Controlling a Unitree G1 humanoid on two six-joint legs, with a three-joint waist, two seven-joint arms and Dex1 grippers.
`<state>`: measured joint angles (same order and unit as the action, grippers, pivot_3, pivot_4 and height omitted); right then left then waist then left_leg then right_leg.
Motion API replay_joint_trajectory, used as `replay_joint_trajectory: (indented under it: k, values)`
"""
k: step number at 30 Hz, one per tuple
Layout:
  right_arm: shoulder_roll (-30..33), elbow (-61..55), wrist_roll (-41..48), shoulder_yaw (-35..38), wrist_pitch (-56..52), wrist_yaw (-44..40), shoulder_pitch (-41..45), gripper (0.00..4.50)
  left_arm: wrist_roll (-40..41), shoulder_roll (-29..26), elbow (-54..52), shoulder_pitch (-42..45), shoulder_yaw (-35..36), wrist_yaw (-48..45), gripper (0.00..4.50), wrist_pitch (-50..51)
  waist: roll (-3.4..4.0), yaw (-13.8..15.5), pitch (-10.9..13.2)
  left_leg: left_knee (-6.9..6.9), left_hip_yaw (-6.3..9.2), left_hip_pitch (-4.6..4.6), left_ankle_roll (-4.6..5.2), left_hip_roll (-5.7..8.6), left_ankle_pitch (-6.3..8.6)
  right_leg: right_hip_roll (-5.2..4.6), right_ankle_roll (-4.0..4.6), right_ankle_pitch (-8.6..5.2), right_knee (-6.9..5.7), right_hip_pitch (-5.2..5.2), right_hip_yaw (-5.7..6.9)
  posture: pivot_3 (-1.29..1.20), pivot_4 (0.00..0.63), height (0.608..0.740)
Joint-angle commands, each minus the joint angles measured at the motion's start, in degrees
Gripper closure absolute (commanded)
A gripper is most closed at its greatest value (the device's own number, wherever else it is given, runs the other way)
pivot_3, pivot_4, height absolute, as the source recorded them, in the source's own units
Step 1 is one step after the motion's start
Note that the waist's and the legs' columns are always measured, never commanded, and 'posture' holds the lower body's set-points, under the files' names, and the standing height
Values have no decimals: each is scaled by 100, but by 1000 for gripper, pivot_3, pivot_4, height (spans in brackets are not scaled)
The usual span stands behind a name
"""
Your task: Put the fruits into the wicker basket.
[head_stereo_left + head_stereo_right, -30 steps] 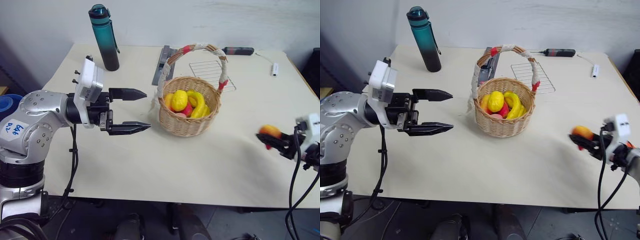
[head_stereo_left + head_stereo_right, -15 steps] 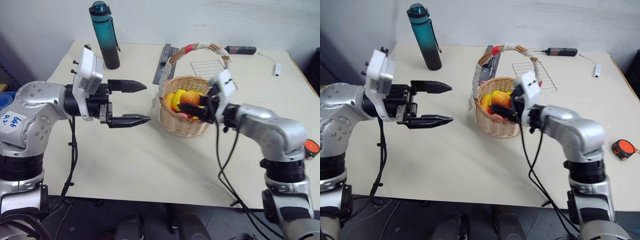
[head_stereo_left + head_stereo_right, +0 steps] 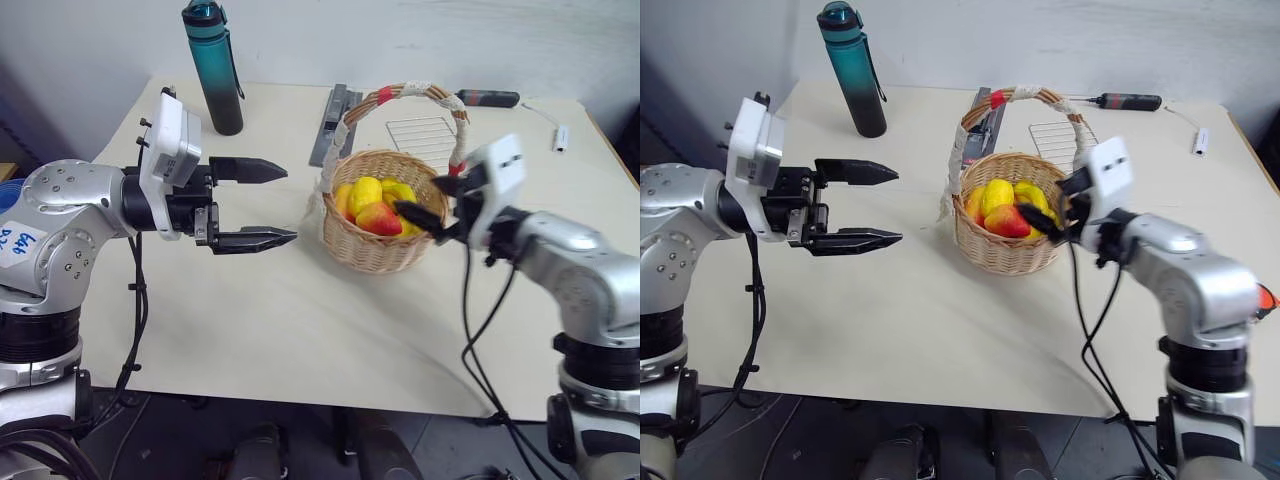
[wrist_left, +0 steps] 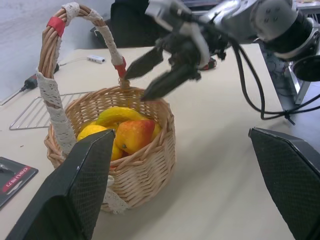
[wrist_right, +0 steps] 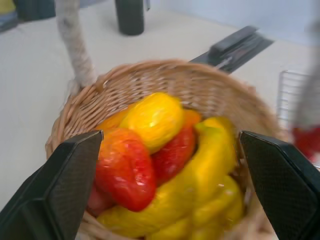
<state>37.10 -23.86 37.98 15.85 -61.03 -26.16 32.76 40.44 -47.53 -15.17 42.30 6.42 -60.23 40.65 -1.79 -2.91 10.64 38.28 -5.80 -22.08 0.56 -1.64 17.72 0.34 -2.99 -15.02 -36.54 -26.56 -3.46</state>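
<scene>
The wicker basket [image 3: 372, 250] stands mid-table, its tall handle [image 3: 405, 91] wrapped in white and red tape. Inside lie the yellow lemon [image 3: 365, 193], the red fruit shading to yellow-orange [image 3: 378, 218] and other yellow fruit [image 5: 210, 165]. My right gripper [image 3: 416, 196] hovers at the basket's right rim, open and empty, aimed at the fruits. In the right wrist view the red fruit [image 5: 125, 170] and the lemon [image 5: 152, 117] lie just past its fingers [image 5: 65, 185]. My left gripper [image 3: 290, 204] hangs level to the left of the basket, open and holding nothing.
A teal water bottle [image 3: 212, 70] stands at the back left. Behind the basket lie a flat dark strip [image 3: 330, 125] and a wire rack [image 3: 420, 135], with a screwdriver [image 3: 490, 98] further back. An orange tape measure [image 3: 1268, 298] sits at the far right.
My right arm swung in from the table's right edge with the red fruit, opened over the basket and drew back a little. The fruit now lies inside. The left arm stayed put.
</scene>
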Motion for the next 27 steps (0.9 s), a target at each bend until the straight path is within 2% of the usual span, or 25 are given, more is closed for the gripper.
replay_joint_trajectory:
  k: [1,7,10,14,17,21,27]
  values:
    - [253,-69,-26,220,186,-144,-294,20,85,-15,-117,92,168,60,0,-57,0,-23,0,0,0,2,0,0,0,1,0,0,-2,1,-1,0,150,740]
    - [-654,957,-843,-370,1278,506,176,20,-54,45,-95,133,18,52,0,-198,0,-141,0,-4,-12,13,-9,2,-25,7,14,13,-13,0,-12,0,150,740]
    - [-1185,1851,-1494,-494,2056,1158,668,20,-15,34,-52,237,24,46,0,-164,0,-191,0,-5,-9,18,-16,3,-31,10,18,15,-30,-3,-13,0,150,740]
    - [-1560,2521,-1787,-598,2614,1331,909,20,-10,-18,-10,236,46,-10,0,-157,0,-177,0,-15,1,16,-45,0,-47,11,24,10,-33,-7,-9,0,150,740]
    - [-1671,2773,-1864,-572,2856,1323,966,558,-17,-43,-22,211,60,2,0,-145,0,-176,0,-15,2,8,-48,0,-49,11,23,10,-33,-7,-8,0,150,740]
    - [-1697,2823,-1927,-603,3012,1261,960,1899,8,-53,-28,201,87,21,0,-113,0,-175,0,-12,1,4,-46,0,-48,8,20,12,-33,-7,-8,0,150,740]
    - [-1664,2317,-1971,-683,2982,1246,695,3922,-21,-31,59,152,93,31,0,-140,0,-182,0,-13,2,9,-46,-1,-48,11,22,11,-32,-7,-8,0,150,740]
